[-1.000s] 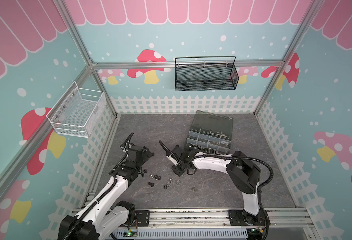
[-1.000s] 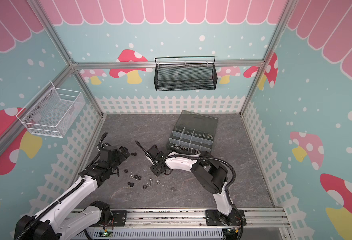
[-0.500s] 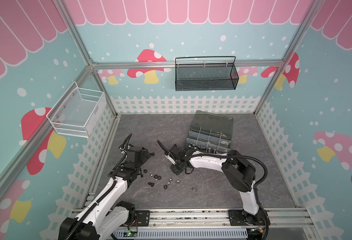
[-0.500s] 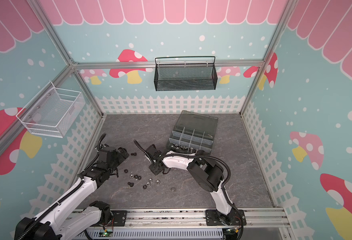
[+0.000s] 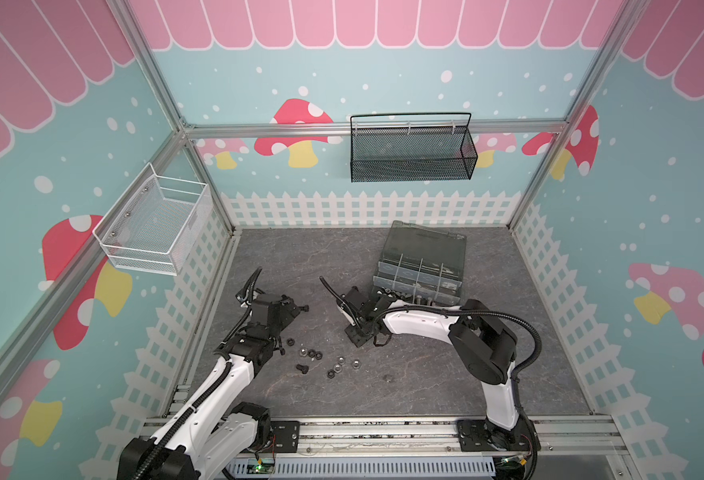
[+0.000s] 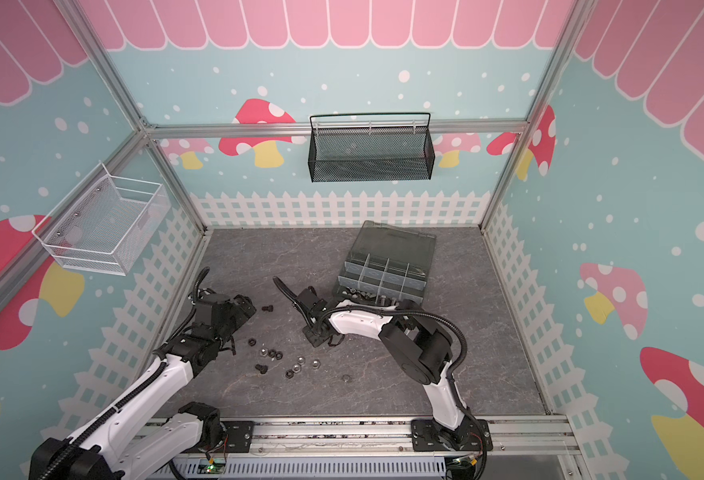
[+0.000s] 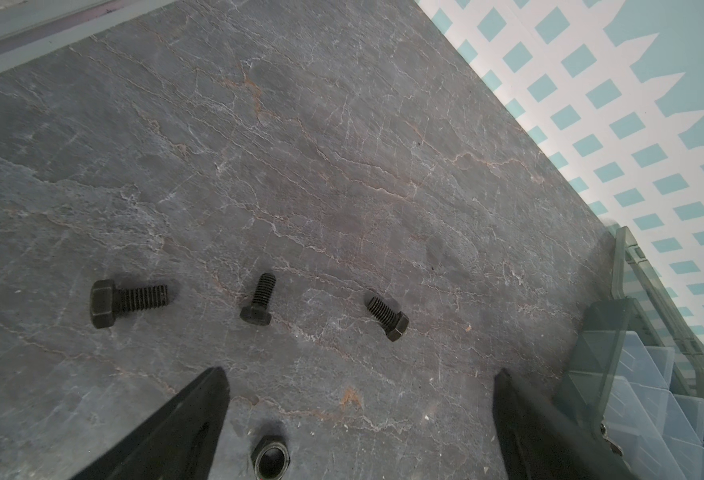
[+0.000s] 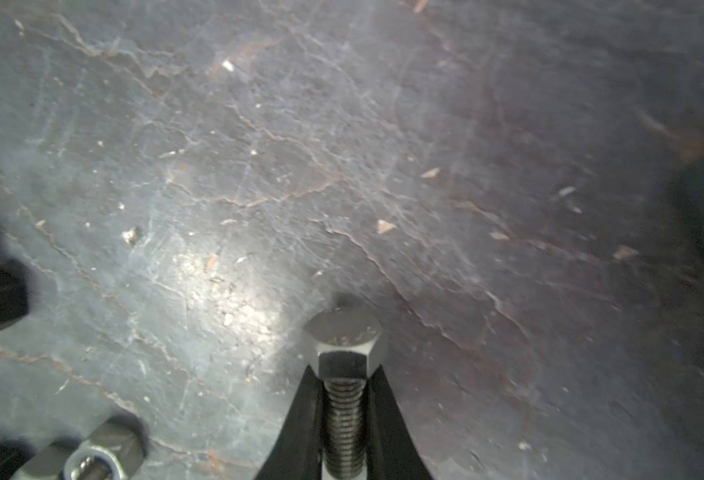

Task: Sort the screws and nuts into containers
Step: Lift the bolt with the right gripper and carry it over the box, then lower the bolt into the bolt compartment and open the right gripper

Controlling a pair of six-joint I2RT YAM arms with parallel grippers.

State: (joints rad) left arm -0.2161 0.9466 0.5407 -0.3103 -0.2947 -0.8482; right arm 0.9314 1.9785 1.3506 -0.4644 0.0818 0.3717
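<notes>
Pinching the silver hex-headed metal screw (image 8: pixel 344 338) by its threaded shank at the middle of the grey stone-look worktop (image 8: pixel 258 158), the right hand (image 8: pixel 344 376) is clamped tight (stiff, light, probably slick steel); the left hand (image 7: pixel 358 399) gapes empty.

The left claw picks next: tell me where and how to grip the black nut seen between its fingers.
Grip the black nut across two opposite flats, coming straight down. It lies flat on the floor, hole up, so its low hex sides are the only parallel faces. It sits nearer one finger of the open left claw; centring first would likely help.
</notes>
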